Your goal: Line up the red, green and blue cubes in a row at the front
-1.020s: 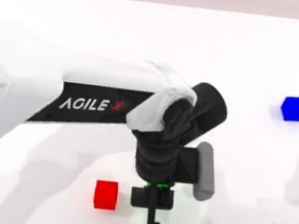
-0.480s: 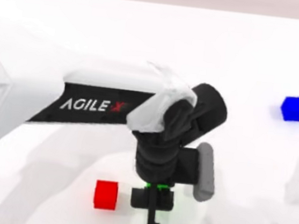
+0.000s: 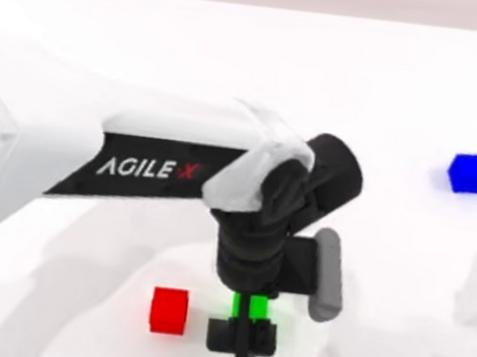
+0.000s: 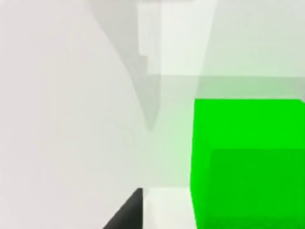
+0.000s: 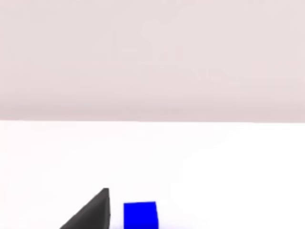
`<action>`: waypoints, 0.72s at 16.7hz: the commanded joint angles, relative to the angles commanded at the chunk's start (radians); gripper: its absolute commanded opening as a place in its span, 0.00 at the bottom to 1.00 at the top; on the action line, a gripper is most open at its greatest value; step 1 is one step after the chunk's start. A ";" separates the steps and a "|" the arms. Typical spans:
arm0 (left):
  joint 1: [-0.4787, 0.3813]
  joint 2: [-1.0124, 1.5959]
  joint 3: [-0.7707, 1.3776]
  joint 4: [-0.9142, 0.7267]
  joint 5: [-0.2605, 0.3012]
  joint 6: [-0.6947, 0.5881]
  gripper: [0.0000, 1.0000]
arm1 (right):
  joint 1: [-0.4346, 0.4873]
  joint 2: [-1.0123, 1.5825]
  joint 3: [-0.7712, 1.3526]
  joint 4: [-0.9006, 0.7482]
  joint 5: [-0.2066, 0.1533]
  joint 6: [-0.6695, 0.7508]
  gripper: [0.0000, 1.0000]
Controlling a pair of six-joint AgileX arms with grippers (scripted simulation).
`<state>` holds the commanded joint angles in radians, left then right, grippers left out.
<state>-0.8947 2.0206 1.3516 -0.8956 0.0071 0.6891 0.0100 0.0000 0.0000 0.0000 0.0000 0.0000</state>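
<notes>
Your left gripper (image 3: 241,344) sits low at the front of the table, just to the right of the red cube (image 3: 168,310), with the green cube (image 3: 250,304) directly beneath the wrist. From above you see only a strip of green showing between the wrist body and the dark finger block, so most of that cube is hidden by the arm. In the left wrist view the green cube (image 4: 248,162) fills one side of the picture, very close to the camera, and it appears to rest on the table. Whether the fingers are apart or clamped on it I cannot tell; the finger block covers the contact from above and the wrist view shows only one dark tip at the edge.

Red and green lie side by side along the front, near each other but apart, with a clear gap between them. That pair looks placed.

What your next move turns on is the blue cube (image 3: 468,173). It lies far to the right and well back from the front row, well apart from the left gripper. The right arm is not seen in the top view, but its wrist view shows the blue cube (image 5: 140,215) small and still some way off, at the bottom edge beside a dark fingertip. Judge the right arm the nearer one, so blue is its job: fetch it forward to the open spot right of green.
</notes>
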 joint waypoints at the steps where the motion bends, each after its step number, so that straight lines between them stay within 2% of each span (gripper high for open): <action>1: 0.000 0.000 0.000 0.000 0.000 0.000 1.00 | 0.000 0.000 0.000 0.000 0.000 0.000 1.00; 9: 0.002 -0.001 0.003 -0.004 0.000 0.001 1.00 | 0.000 0.000 0.000 0.000 0.000 0.000 1.00; 12: 0.006 -0.021 0.056 -0.074 -0.001 0.001 1.00 | 0.000 0.000 0.000 0.000 0.000 0.000 1.00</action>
<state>-0.8885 1.9994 1.4075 -0.9693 0.0062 0.6896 0.0100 0.0000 0.0000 0.0000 0.0000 0.0000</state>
